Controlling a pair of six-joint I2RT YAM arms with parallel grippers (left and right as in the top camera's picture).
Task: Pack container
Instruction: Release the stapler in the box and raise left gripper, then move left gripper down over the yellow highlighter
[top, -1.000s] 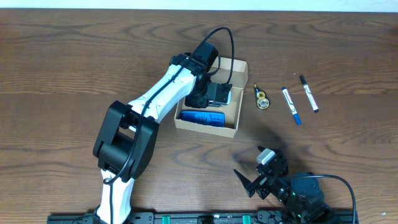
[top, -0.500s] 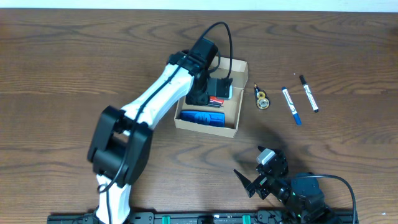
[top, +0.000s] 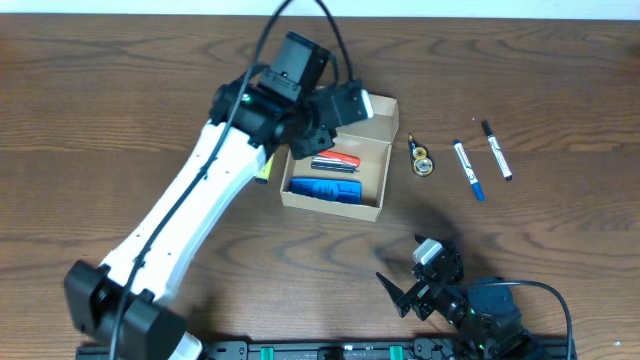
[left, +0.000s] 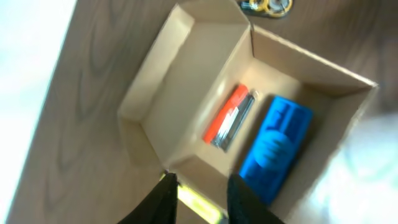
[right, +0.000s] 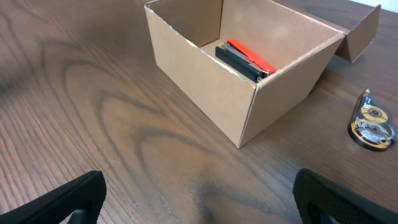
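Since a sec ago the left arm (top: 185, 205) has pulled up & back; left tool (left: 200, 182) slightly open, empty; right tool (right: 200, 198) gaping. The cardboard box (top: 372, 170) sits mid bench (top: 100, 80), flap open: prob. light, thin-walled, crushable, slides easily. Grip a wall near a corner.

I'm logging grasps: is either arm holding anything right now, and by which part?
Nothing is held. The left gripper hangs slightly open above the container, its fingers empty; the right gripper is open and empty too.

Overhead straight down, left wrist close above container (right: 199, 81), right wrist low beside it
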